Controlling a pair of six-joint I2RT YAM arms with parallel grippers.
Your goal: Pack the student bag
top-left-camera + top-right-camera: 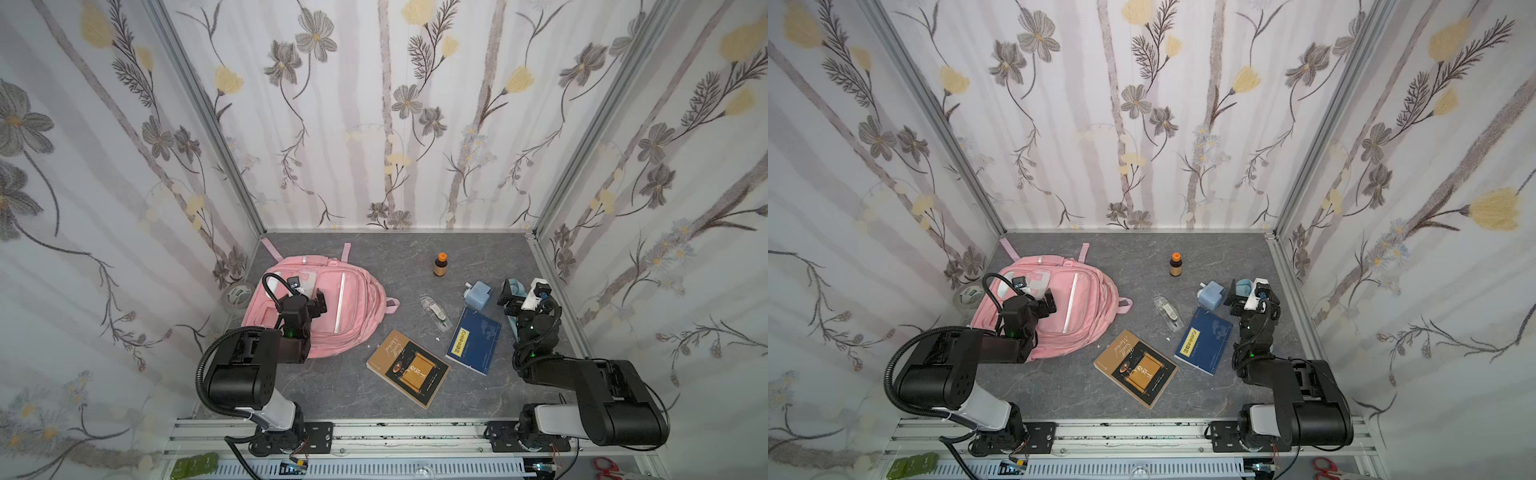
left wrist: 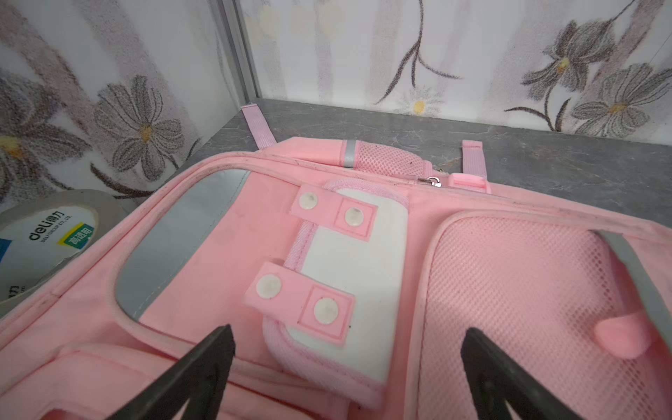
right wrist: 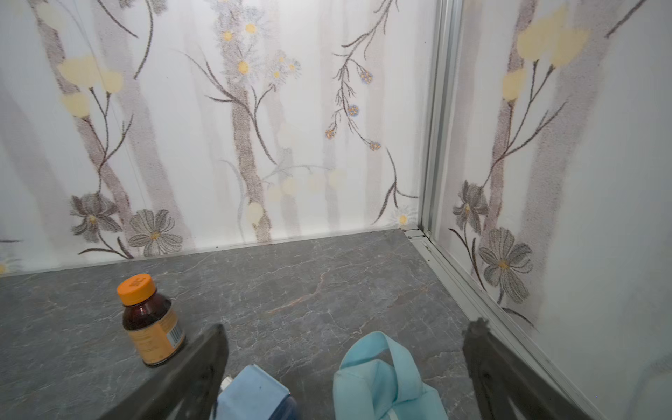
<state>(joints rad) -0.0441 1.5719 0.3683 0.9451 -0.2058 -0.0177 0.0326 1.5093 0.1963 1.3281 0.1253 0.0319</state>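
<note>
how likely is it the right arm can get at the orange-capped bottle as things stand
Probably yes. The right gripper is open and hangs above the light-blue pouch; the orange-capped bottle stands upright on bare table beyond it. Only the blue container lies close to that path.

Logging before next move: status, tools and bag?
Both tools open, empty. Left tool over student bag, lying flat, looks closed. Right tool above light-blue pouch. Brown book, blue book, bottle on table.
</note>
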